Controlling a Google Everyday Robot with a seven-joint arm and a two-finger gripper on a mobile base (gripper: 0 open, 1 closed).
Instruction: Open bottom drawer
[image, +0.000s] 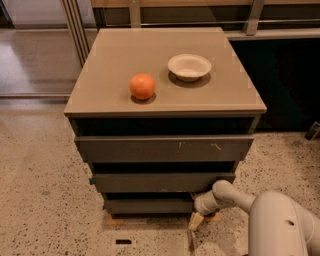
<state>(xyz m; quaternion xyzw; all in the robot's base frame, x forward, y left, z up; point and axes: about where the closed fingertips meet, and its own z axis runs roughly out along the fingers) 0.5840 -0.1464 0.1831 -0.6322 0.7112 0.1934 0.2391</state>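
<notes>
The bottom drawer (149, 206) is the lowest dark grey-brown front of the cabinet, flat and without a handle, set back under the middle front (160, 182). It looks closed or nearly closed. My gripper (196, 216) is low at the drawer's right end, close against the front, with the white arm (235, 196) reaching in from the lower right. A pale tip of the gripper hangs down just above the floor.
The top front (165, 148) with white scuff marks sticks out furthest. An orange (142, 86) and a white bowl (189, 66) sit on the tan cabinet top (115, 55). Speckled floor (45, 200) lies to the left, and a dark wall is at the right.
</notes>
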